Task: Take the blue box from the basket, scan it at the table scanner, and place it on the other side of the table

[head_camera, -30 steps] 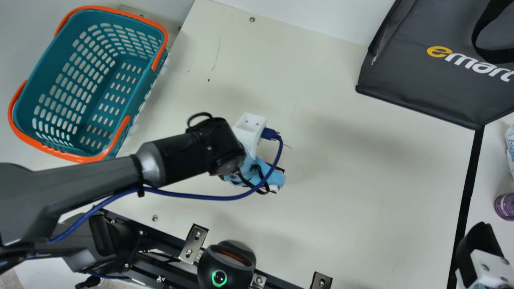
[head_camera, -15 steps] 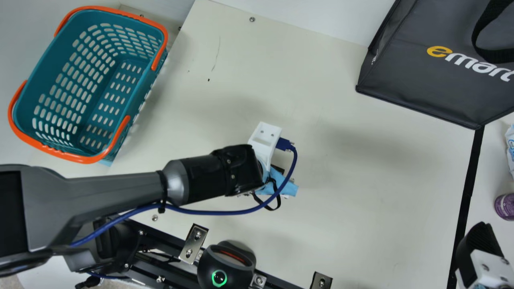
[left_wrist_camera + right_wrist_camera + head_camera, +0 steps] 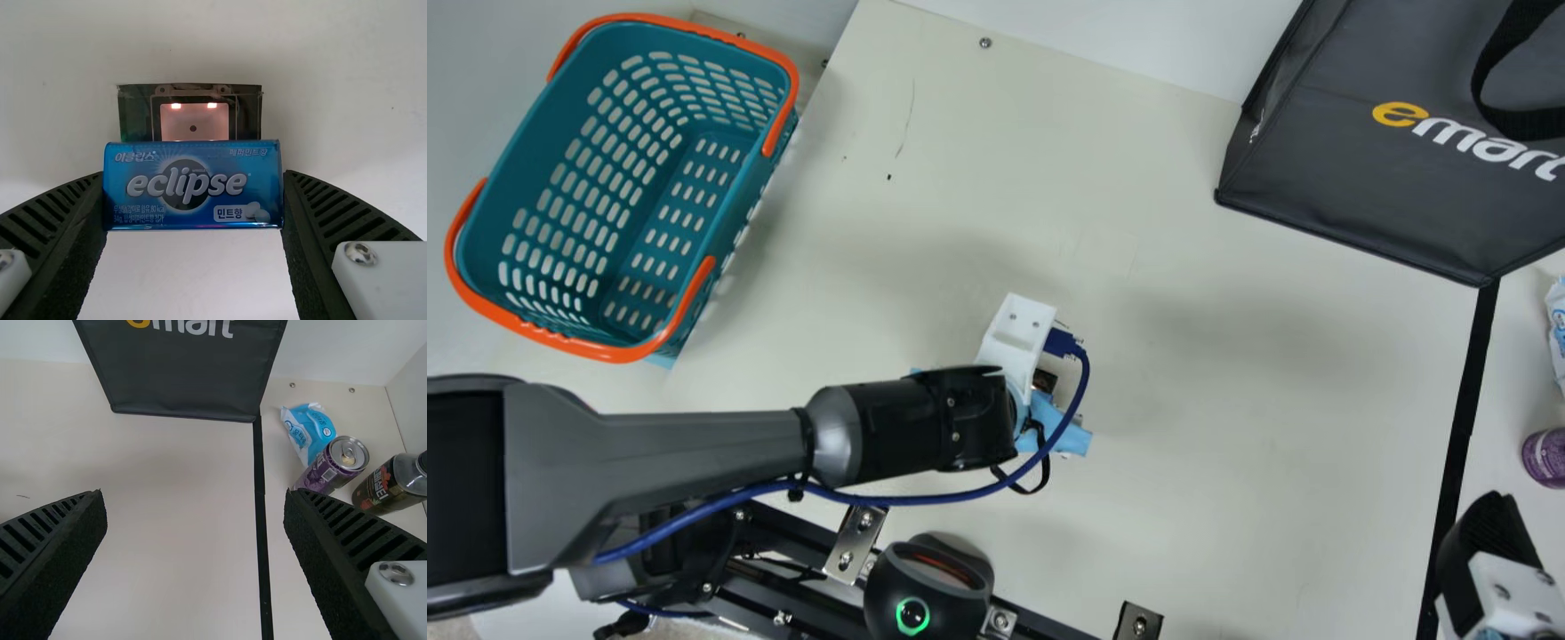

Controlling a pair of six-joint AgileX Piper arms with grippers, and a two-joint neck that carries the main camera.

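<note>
The blue box (image 3: pixel 193 185) is probably light and stiff, a small tin whose smooth skin could slip or turn if the squeeze were uneven; little about it looks fragile. Its two short ends are the place to take it, and there the left gripper (image 3: pixel 193 175) has it clasped, one ribbed finger on each end, leaving the broad faces free for reading. It is glossy, deep blue, oblong and soft-edged, with big white lettering across a dark disc and two white mints pictured at one corner. Beyond it, partly covered by it in the left wrist view, sits a lit panel (image 3: pixel 195 121), likely the table scanner; the main view puts that near the centre. The right gripper (image 3: pixel 193 492), fingers spread and empty, waits at four o'clock; farther out, the basket (image 3: pixel 734 222) stands at ten.
</note>
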